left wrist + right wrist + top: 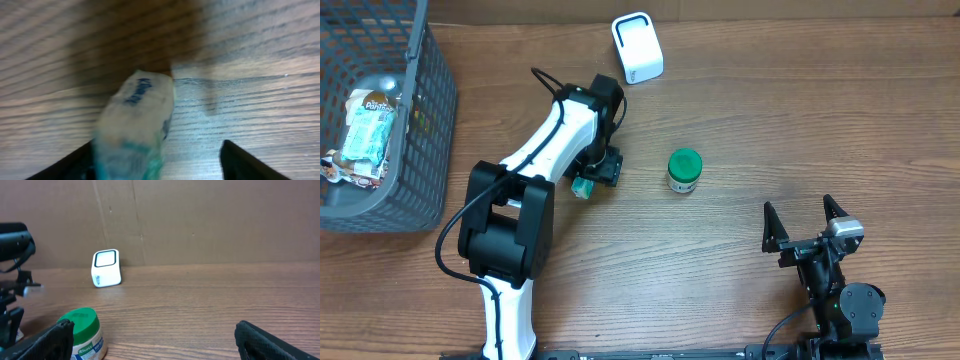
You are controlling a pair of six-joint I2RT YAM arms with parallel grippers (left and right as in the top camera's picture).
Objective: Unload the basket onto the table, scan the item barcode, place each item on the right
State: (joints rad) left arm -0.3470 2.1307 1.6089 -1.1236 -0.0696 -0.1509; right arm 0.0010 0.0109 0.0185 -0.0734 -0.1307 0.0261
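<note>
Left end effector (159, 144) is seen open. Its two dark fingers (240, 162) are spread well apart and nothing is clamped between them. A small packet (135, 122), white with a teal end and blue lettering, is found between the fingers. It lies close against one finger, and a clear gap of bare wood is left to the other. Contact with that finger cannot be told. The print is blurred in the left wrist view, so no barcode can be made out.

In the overhead view the packet is shown lying on the worktop (770, 110), near its middle, just beside the black head of the white left arm (545, 150). The barcode scanner (637, 46), a white box with a dark-framed window, is placed upright at the far edge, well apart from the packet. A green-lidded jar (684, 171) is stood upright to the right of the packet, between the two arms, and is touched by nothing.

Right end effector (798, 205) is held wide open and empty near the front right of the worktop, well apart from the jar. In the right wrist view the jar and the scanner are both framed ahead of it.

A grey wire basket (425, 120) is set at the left edge, and wrapped snack packs (370, 130) are seen lying in it.
</note>
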